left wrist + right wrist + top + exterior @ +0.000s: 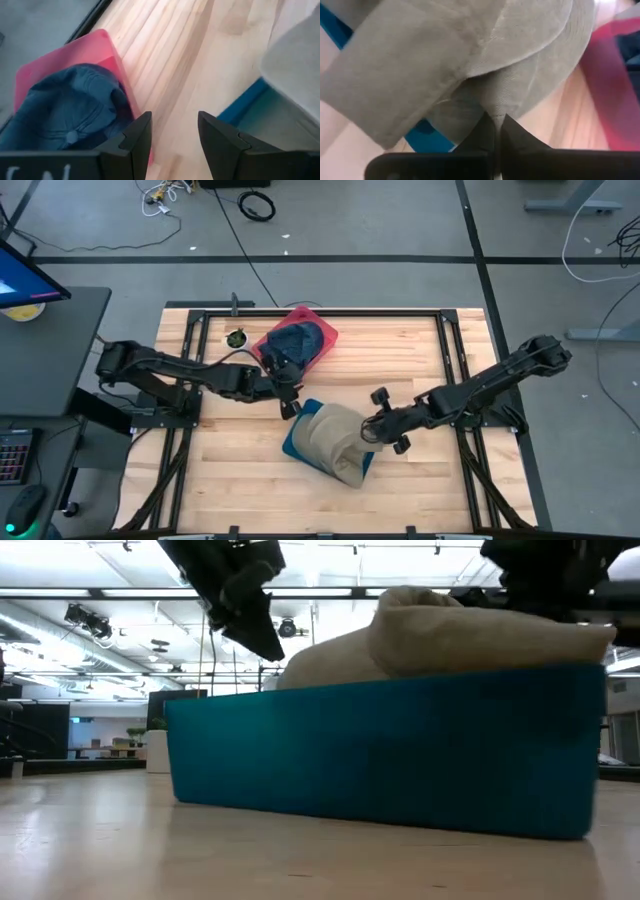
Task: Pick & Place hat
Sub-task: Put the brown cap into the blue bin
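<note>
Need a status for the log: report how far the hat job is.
Done: blue hat lies in the pink tray. In hand: right gripper is shut on the tan hat, which sits in the blue tray. Left: release. Left gripper is open, empty.

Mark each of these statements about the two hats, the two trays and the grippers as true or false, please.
1. The beige hat lies on the blue tray. True.
2. The dark blue hat sits in a green tray. False: its tray is a pink tray.
3. The left gripper holds the dark blue hat. False: it is open and empty, above the bare table.
4. The right gripper is shut on the beige hat's fabric. True.
</note>
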Robot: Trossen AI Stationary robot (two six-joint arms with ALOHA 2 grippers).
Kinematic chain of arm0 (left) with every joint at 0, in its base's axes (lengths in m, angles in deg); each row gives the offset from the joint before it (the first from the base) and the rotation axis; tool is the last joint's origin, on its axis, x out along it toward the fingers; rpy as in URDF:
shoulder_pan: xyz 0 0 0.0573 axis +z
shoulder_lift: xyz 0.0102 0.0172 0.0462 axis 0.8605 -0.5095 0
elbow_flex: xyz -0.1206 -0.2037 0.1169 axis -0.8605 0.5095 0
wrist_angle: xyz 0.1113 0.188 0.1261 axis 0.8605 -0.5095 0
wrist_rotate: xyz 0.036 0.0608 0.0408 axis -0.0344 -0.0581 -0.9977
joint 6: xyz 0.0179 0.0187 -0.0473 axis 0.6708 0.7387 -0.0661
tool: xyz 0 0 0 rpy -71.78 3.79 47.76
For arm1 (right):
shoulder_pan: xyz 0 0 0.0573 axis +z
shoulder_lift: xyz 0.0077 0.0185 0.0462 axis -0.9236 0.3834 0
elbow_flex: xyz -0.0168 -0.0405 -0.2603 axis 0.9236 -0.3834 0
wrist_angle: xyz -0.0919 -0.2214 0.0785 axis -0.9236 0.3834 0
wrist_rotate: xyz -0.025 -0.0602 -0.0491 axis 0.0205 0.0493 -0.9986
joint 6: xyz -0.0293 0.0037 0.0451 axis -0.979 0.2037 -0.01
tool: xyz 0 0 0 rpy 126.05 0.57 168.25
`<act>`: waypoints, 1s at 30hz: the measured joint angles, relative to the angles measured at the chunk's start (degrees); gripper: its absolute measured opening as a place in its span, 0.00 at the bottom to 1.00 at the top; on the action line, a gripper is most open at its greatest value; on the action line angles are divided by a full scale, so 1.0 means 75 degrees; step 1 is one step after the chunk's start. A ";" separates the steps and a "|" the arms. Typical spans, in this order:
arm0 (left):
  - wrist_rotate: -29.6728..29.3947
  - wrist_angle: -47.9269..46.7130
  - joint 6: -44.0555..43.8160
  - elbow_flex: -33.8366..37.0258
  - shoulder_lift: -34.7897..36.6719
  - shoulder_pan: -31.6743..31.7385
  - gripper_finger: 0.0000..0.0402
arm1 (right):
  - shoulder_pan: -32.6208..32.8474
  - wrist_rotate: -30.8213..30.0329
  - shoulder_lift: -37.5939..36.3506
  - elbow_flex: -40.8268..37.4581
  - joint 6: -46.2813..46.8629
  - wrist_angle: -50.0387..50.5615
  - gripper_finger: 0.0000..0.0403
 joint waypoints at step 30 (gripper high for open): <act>0.2945 0.1900 -0.0594 -0.0010 -0.2139 -0.0704 0.41 | -0.0034 0.0716 0.1031 -0.0009 -0.0804 -0.0826 0.00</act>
